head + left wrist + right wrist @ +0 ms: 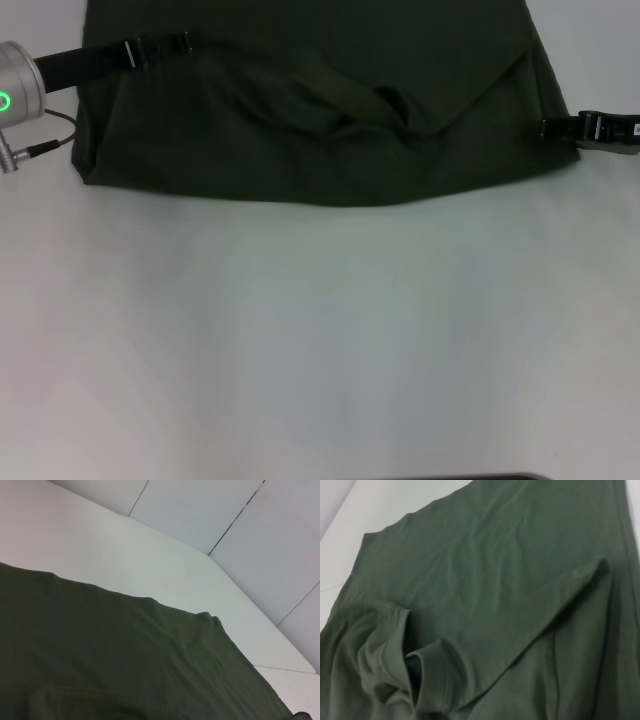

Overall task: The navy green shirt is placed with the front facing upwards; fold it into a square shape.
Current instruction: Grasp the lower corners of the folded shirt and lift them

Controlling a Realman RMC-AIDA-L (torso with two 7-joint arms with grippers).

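Note:
The navy green shirt (300, 150) lies across the far part of the white table (320, 330), plain green side showing and no lettering in sight. A flap is folded over it, its edge sagging toward the middle, where the ribbed collar (392, 105) bunches up. My left gripper (160, 47) lies over the shirt's far left part, its tip where the flap's edge begins. At the shirt's right edge, my right gripper (565, 128) touches the cloth with its tip. The left wrist view shows smooth shirt (100, 655); the right wrist view shows the shirt (495, 580), the folded flap and the crumpled collar (385, 650).
My left arm's silver wrist (15, 90), with a green light and a cable, hangs at the left border. Bare white table stretches from the shirt's near hem toward me. In the left wrist view the far table edge (235, 580) meets grey wall panels.

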